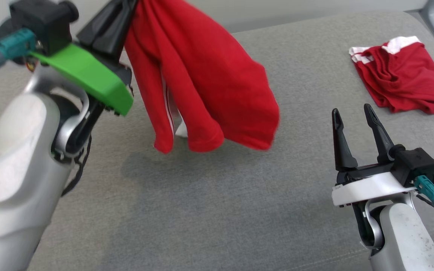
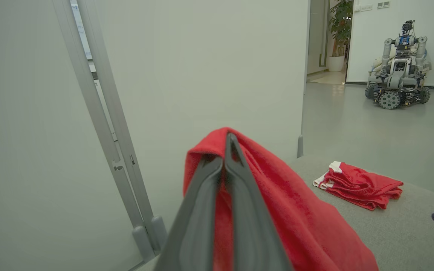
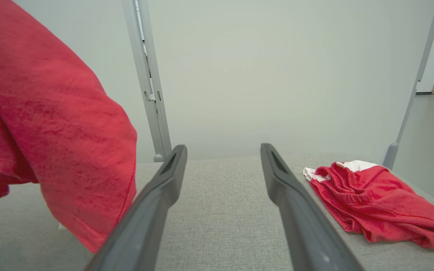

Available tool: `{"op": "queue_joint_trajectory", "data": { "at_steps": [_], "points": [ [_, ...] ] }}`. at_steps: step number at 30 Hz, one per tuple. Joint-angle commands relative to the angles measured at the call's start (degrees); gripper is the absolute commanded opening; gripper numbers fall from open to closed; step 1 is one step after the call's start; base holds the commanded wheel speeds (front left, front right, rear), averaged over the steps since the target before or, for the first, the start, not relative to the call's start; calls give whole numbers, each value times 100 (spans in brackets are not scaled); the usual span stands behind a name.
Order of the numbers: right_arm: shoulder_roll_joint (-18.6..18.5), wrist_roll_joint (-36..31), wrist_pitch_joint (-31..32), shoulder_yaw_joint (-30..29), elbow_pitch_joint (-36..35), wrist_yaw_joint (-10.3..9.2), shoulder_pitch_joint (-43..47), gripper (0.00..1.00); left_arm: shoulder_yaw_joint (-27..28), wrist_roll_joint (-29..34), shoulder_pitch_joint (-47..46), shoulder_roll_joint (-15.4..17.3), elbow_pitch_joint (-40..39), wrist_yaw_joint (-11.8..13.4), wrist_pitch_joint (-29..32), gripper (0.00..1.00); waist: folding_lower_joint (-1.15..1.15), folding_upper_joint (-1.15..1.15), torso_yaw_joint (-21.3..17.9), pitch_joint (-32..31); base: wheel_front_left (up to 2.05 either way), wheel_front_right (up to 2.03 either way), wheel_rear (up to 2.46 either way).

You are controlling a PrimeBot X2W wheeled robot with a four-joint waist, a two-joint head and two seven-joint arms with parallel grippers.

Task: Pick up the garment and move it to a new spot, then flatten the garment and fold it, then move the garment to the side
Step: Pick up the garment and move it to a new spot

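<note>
Garment (image 1: 202, 75), red with a glimpse of white trim inside, hanging in loose folds left of centre in head view. Gripped at its top by left gripper (image 2: 227, 148), long dark fingers pressed together, cloth draped over both sides of them. Lower folds close above grey padded surface (image 1: 209, 210), shadow beneath; contact not clear. Further right, right gripper (image 1: 352, 113) raised well above the surface, fingers pointing up the view, spread wide, holding nothing, well apart from the hanging cloth. At far right, second red garment (image 1: 401, 79) with white bands, lying crumpled on the surface near its back corner. Beyond, in left wrist view, wheeled robot (image 2: 398, 67) standing on the floor.
</note>
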Motion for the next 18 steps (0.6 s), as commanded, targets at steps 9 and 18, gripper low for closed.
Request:
{"op": "queue_joint_trajectory", "data": {
  "at_steps": [9,18],
  "points": [
    [1,189,-19,142,-64,-8,-230,100,167,-147,779,-61,1463,298,-557,0,0,-1,-485,617,0,0,0],
    [2,215,-19,179,-3,-7,-326,100,174,76,655,-315,2900,254,-1671,100,0,-1,-527,759,0,0,0]
  ]
}}
